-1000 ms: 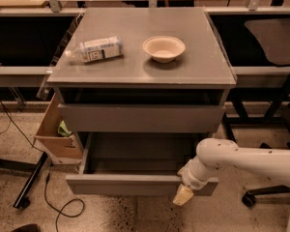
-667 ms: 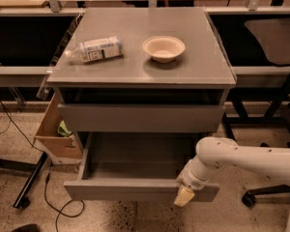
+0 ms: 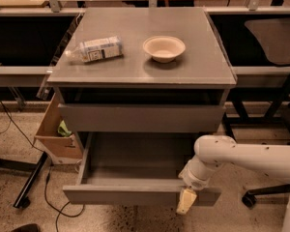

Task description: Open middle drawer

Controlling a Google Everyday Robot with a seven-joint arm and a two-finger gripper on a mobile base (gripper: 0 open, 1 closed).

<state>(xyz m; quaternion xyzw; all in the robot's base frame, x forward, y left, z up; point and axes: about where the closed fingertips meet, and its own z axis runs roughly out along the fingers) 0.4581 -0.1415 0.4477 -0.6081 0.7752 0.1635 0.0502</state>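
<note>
Middle drawer [image 3: 121, 195]: pulled out, box exposed. My gripper [image 3: 186, 200]: 5 o'clock in view, fingers clamping drawer front.

1. I'm seeing plain grey on the middle drawer [image 3: 135, 195], front and inside alike.
2. My gripper [image 3: 186, 202], near right on that front, reads cream below a white arm [image 3: 246, 156].
3. On the grey cabinet [image 3: 135, 69]: beige bowl [image 3: 164, 48], bottle [image 3: 95, 49] with white label.
4. Left, brown cardboard box [image 3: 55, 134]; speckled tan floor [image 3: 9, 192].
</note>
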